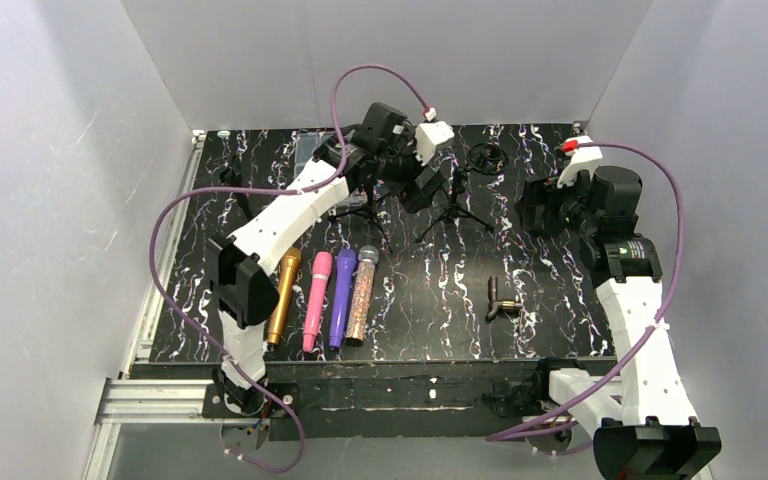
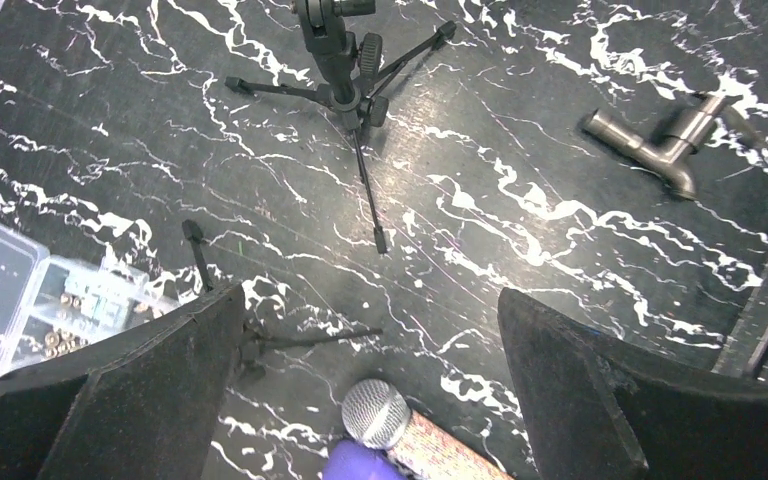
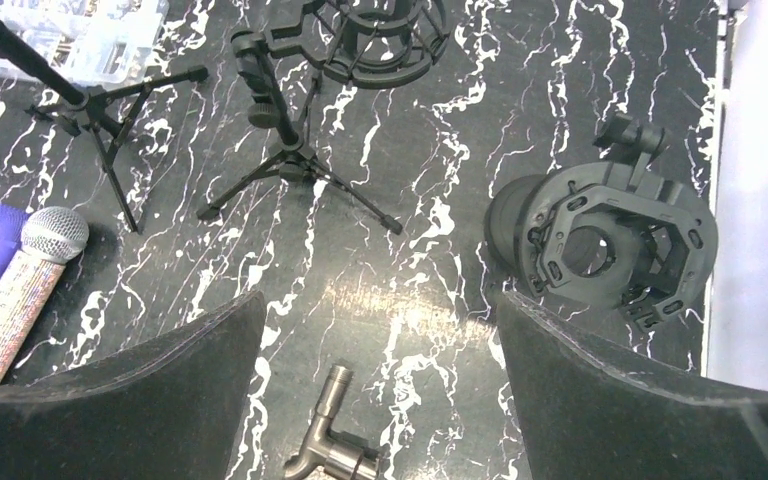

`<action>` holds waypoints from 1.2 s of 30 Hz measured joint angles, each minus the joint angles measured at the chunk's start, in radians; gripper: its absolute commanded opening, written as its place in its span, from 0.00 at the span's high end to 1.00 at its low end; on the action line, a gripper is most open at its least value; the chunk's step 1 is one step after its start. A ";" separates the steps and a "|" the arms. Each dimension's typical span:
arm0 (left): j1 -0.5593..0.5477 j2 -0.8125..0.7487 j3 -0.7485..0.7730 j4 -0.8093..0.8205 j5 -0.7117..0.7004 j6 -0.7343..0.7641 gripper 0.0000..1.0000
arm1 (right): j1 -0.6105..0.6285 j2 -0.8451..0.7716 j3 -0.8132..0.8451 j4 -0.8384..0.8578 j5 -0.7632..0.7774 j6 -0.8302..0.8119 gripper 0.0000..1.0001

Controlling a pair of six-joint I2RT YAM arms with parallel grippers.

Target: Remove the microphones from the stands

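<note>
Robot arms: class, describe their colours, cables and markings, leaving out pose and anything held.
Left arm and right arm both have white shells between black joint housings. A purple cable loops alongside each. The right arm's wrist connector carries a red tab. Fingers are broad and matte black.

Observe that your left arm (image 1: 290, 205) extends from its base toward the far centre, elbow bent; the left gripper (image 2: 368, 300) points downward, jaws spread wide, holding nothing; your right arm (image 1: 635, 300) rises along the right side; the right gripper (image 3: 380, 300) faces downward, jaws likewise wide apart, empty.
</note>
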 measured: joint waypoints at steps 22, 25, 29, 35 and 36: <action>0.013 -0.435 -0.267 -0.113 -0.299 -0.172 0.01 | 0.000 -0.066 -0.027 -0.044 0.133 -0.045 0.05; 0.032 -0.536 -0.358 -0.131 -0.339 -0.161 0.01 | 0.000 -0.055 -0.026 -0.087 0.138 -0.050 0.05; 0.082 -0.686 -0.490 -0.158 -0.388 -0.155 0.01 | 0.000 -0.062 -0.026 -0.121 0.143 -0.051 0.05; 0.179 -0.889 -0.671 -0.176 -0.428 -0.147 0.01 | 0.000 -0.106 -0.026 -0.152 0.148 -0.051 0.05; 0.196 -0.917 -0.696 -0.174 -0.430 -0.148 0.01 | 0.000 -0.112 -0.026 -0.154 0.149 -0.051 0.05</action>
